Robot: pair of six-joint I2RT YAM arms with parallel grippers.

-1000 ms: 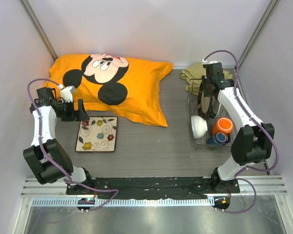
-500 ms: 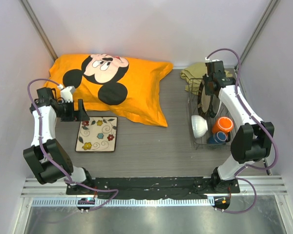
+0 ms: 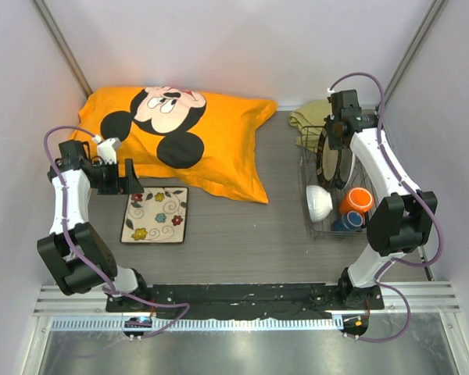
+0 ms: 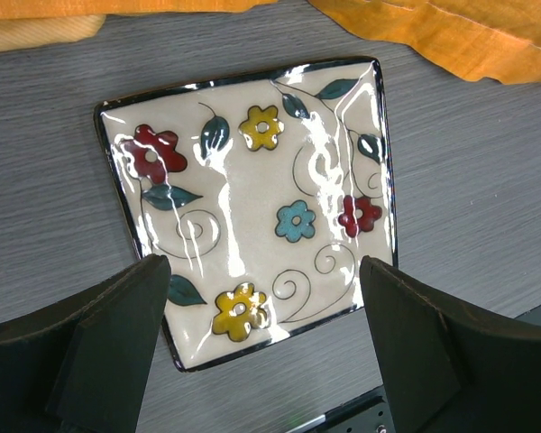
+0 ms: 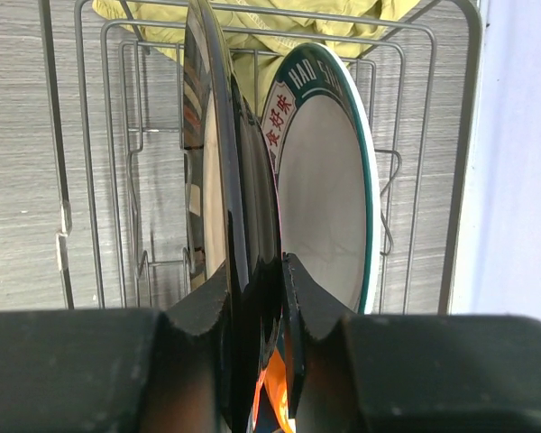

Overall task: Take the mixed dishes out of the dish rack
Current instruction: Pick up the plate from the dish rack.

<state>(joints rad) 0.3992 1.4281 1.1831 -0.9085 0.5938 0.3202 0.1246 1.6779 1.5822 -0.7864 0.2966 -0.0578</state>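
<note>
The dark wire dish rack stands at the right. My right gripper is shut on the top rim of the round brown dark-rimmed plate, which stands on edge in the rack; in the right wrist view the plate sits between the fingers. The white plate with a dark patterned rim stands right beside it. The white bowl, orange mug and small dark-blue cup lie in the rack's near end. The square cream floral plate lies flat on the table. My left gripper hovers open over its far edge.
A large orange Mickey Mouse pillow lies across the back of the table. An olive-green folded cloth lies behind the rack, also in the right wrist view. Walls stand close on both sides.
My right gripper has moved a little up with the brown plate, which now leans and shows more of its face. The left arm has not moved.
</note>
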